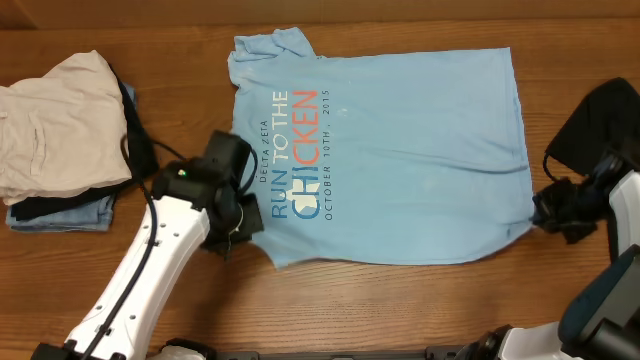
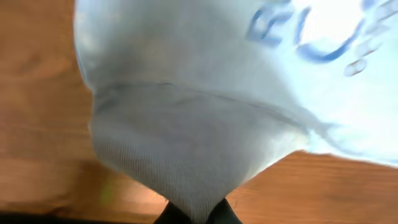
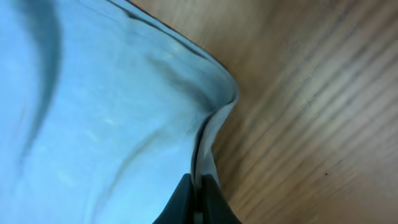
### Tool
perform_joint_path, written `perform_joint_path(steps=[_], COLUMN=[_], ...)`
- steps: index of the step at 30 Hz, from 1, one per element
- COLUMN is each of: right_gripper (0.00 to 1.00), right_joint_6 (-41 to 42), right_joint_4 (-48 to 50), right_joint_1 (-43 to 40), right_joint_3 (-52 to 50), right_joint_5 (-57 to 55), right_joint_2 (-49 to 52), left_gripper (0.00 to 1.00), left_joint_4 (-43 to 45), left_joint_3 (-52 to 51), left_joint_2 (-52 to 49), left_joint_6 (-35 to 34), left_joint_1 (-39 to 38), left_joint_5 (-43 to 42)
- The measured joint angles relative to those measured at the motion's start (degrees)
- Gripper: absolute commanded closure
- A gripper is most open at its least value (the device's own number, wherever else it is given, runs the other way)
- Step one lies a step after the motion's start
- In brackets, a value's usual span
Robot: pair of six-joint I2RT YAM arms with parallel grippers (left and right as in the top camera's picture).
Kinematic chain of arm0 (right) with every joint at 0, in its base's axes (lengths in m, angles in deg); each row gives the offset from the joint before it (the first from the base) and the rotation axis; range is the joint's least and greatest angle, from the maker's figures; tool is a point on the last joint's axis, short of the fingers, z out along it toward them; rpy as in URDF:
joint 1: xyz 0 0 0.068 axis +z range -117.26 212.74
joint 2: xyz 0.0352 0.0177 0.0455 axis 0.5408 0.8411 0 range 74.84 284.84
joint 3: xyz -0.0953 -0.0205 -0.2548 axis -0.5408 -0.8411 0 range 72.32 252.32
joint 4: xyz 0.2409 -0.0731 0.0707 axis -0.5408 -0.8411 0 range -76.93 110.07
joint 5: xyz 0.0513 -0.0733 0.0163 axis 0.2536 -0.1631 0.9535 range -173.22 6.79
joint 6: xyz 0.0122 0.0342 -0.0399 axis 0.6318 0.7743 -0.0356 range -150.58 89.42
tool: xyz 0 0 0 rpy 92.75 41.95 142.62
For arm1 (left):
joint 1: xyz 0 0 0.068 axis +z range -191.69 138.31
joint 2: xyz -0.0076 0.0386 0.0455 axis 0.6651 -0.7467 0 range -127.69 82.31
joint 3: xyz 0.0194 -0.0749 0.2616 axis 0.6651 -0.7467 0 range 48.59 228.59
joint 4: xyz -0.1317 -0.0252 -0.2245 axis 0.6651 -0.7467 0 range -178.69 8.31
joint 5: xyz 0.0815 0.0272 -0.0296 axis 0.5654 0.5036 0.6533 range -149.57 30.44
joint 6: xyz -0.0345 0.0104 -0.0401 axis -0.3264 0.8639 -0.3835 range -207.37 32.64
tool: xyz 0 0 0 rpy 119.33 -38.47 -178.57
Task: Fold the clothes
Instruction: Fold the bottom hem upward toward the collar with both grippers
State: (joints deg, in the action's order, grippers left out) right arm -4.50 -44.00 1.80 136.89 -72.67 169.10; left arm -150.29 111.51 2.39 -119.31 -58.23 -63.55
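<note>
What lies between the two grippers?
Only the blue T-shirt, its near side lifted off the table, as the overhead view shows; the left gripper and right gripper pinch its opposite edges.

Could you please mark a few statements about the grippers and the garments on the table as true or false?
1. The left gripper is shut on an edge of the T-shirt. True.
2. The right gripper hangs open, clear of the T-shirt. False: it is shut on the T-shirt's corner at the opposite end.
3. The T-shirt is spread out over the table with its lettering facing up. True.
4. The cream-beige garment lies on top of the T-shirt. False: it tops a separate pile at the table's edge, apart from the T-shirt.
</note>
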Motion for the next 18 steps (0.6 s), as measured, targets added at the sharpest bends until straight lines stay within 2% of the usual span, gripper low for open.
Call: perform_joint_path(steps=[5,11,18], right_gripper=[0.96,0.96,0.96], right_joint_6=[-0.4,-0.5,-0.7], right_joint_4=[-1.5,-1.5,8.6], right_joint_1=[1.7,4.5,8.2], right_joint_3=[5.3,12.5,13.5], right_joint_5=[-0.1,-0.1,-0.1], right_joint_2=[0.0,0.0,0.0], left_gripper=[0.96,0.96,0.96], left_joint_4=[0.5,4.8,8.9], left_joint_3=[8.1,9.7,9.8], left_joint_2=[0.0,0.0,-0.1], left_joint_6=[0.7,0.7,0.9], left_joint_1=[0.1,1.9,2.3], left_joint_5=[3.8,5.1,6.8])
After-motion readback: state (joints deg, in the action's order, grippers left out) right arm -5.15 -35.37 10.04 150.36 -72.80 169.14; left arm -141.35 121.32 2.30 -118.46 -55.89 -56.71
